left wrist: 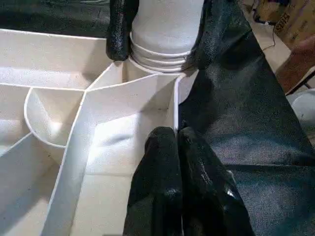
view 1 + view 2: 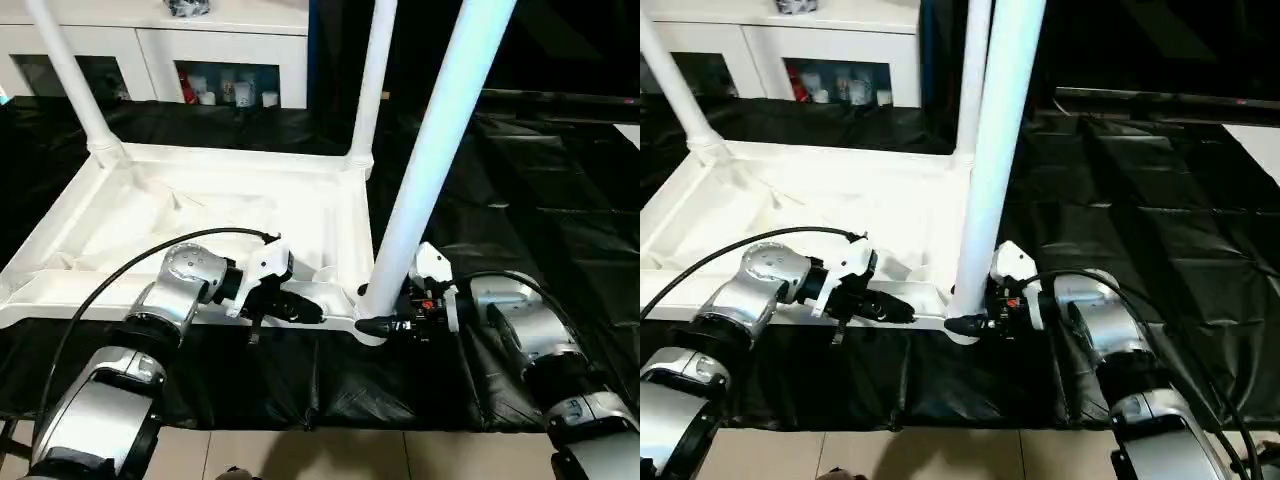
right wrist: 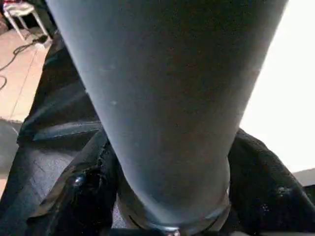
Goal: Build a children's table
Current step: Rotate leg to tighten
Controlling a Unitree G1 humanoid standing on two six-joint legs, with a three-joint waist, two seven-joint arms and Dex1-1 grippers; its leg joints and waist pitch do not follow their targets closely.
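Note:
The white tabletop point(image 2: 70, 235) lies upside down on black sheeting, ribs facing up. Three white legs stand in its corner sockets: far left point(image 2: 72, 80), far right point(image 2: 373, 80) and near right point(image 2: 432, 150). My right gripper point(image 2: 376, 322) reaches in from the right at the near-right leg's base, one black finger point(image 1: 118, 29) against each side of it just above the socket. My left gripper point(image 2: 312, 312) is shut, fingers point(image 1: 162, 177) together, tips resting on the tabletop's near rim, a short way left of that corner.
A white glass-door cabinet point(image 2: 150, 45) stands behind the table. Black sheeting point(image 2: 530, 180) covers the work surface to the right and in front. Pale floor tiles point(image 2: 330, 455) show below its near edge. Cables run along both forearms.

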